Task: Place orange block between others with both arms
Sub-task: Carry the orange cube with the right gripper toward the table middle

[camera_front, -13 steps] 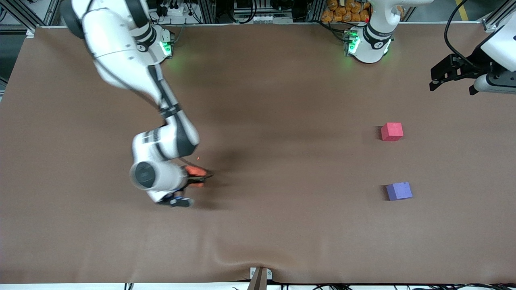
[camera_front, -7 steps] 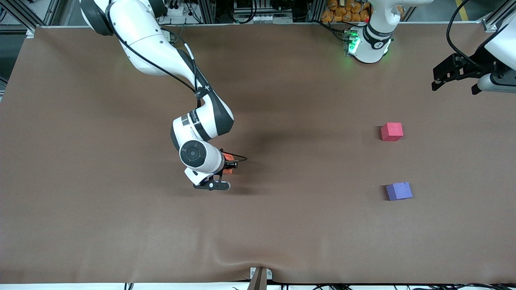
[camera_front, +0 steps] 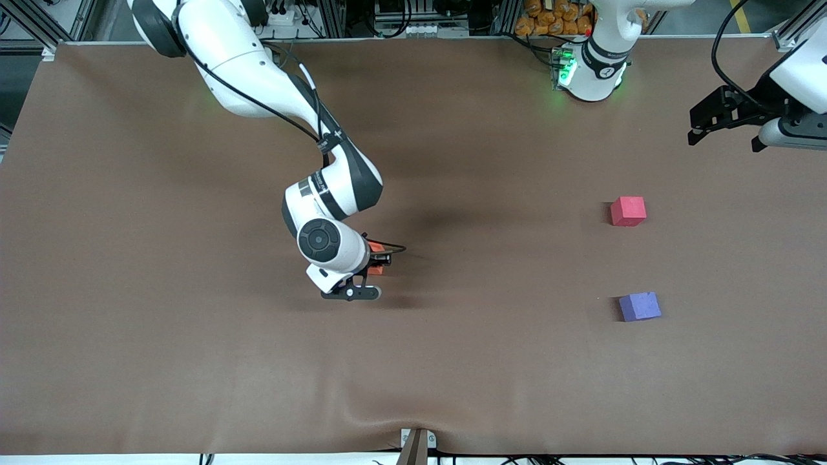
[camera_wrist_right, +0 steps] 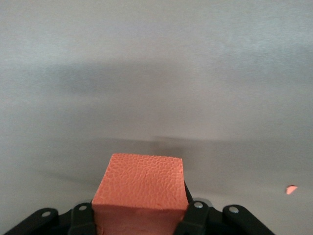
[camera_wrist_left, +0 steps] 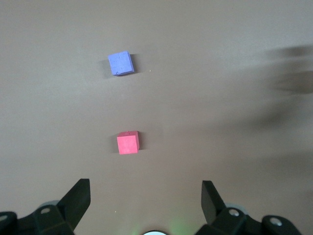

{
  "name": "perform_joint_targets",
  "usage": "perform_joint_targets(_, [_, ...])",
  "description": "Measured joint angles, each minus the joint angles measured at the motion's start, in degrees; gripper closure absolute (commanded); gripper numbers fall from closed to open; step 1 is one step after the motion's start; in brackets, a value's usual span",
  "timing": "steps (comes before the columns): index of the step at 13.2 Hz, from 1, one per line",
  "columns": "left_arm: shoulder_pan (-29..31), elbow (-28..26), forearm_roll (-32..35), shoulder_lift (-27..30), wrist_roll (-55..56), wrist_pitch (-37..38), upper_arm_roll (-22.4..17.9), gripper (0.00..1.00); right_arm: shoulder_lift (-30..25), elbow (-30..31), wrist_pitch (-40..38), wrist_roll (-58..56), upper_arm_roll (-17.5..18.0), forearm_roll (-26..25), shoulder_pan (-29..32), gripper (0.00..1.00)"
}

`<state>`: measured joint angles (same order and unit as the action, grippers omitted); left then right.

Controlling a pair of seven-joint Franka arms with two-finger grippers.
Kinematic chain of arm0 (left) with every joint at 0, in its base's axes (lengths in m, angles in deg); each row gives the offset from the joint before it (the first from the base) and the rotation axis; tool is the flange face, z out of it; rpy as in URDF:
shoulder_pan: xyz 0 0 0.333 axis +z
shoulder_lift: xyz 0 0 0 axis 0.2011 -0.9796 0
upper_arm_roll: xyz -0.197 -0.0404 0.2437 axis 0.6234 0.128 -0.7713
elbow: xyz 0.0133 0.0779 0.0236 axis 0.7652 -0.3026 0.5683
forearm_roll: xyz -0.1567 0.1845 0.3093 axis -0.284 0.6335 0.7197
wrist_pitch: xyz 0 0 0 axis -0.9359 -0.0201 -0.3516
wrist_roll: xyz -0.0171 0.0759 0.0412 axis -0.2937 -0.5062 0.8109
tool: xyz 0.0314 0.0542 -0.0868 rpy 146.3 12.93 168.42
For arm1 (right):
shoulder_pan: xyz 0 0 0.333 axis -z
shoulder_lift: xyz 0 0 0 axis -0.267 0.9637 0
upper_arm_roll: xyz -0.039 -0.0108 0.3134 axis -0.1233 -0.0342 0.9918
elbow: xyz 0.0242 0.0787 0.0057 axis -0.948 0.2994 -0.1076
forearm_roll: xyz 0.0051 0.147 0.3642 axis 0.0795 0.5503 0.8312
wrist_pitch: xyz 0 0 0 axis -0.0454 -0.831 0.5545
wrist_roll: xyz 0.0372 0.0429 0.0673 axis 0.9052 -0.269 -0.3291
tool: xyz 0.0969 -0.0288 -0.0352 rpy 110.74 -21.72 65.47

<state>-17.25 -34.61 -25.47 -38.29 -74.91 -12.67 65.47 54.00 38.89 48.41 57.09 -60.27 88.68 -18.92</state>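
Note:
My right gripper (camera_front: 378, 259) is shut on the orange block (camera_front: 375, 247), holding it low over the middle of the brown table. In the right wrist view the orange block (camera_wrist_right: 139, 188) sits squeezed between the black fingers, and most of it shows. The red-pink cube (camera_front: 628, 210) and the purple cube (camera_front: 639, 306) rest apart toward the left arm's end, the purple one nearer the front camera. My left gripper (camera_front: 722, 129) waits raised at that end, open and empty. From the left wrist view, the red-pink cube (camera_wrist_left: 128, 143) and the purple cube (camera_wrist_left: 121, 63) lie ahead of the left gripper (camera_wrist_left: 145, 195).
The brown cloth (camera_front: 452, 361) covers the whole table and has a raised fold (camera_front: 387, 413) near the front edge by a metal bracket (camera_front: 417, 442). A tiny orange crumb (camera_wrist_right: 291, 189) lies on the cloth beside the right gripper.
My right arm has swung toward the left arm's end of the table, carrying the orange block with it. The left arm and both cubes have stayed in place.

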Motion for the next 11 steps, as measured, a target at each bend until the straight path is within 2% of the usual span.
perform_joint_targets(2, [-0.09, -0.01, 0.0, 0.0, 0.0, 0.0, 0.0, 0.0, 0.12, 0.01, 0.71, 0.0, 0.12, 0.0, -0.61, 0.43])
perform_joint_targets(5, [-0.18, -0.1, 0.0, -0.17, 0.0, 0.0, 0.0, 0.0, 0.3, 0.06, 1.56, 0.0, 0.12, 0.0, -0.79, 0.35])
perform_joint_targets(7, [-0.21, -0.14, 0.0, -0.66, 0.0, 0.0, 0.01, 0.0, 0.55, 0.2, 3.13, 0.0, 0.16, 0.0, -0.88, 0.33])
perform_joint_targets(8, [-0.21, -0.14, 0.0, -0.97, 0.0, 0.0, 0.0, 0.0, 0.72, 0.26, 3.66, 0.0, 0.18, 0.0, -1.03, 0.28])
perform_joint_targets(10, [-0.2, -0.14, 0.0, -1.41, 0.0, 0.0, 0.0, 0.0, 1.03, 0.3, 4.33, 0.0, 0.19, 0.0, -1.43, 0.0])
perform_joint_targets(11, [-0.2, -0.14, 0.0, -1.52, 0.0, 0.0, 0.0, 0.0, 1.09, 0.3, 4.82, 0.01, 0.19, 0.0, -1.53, 0.0])
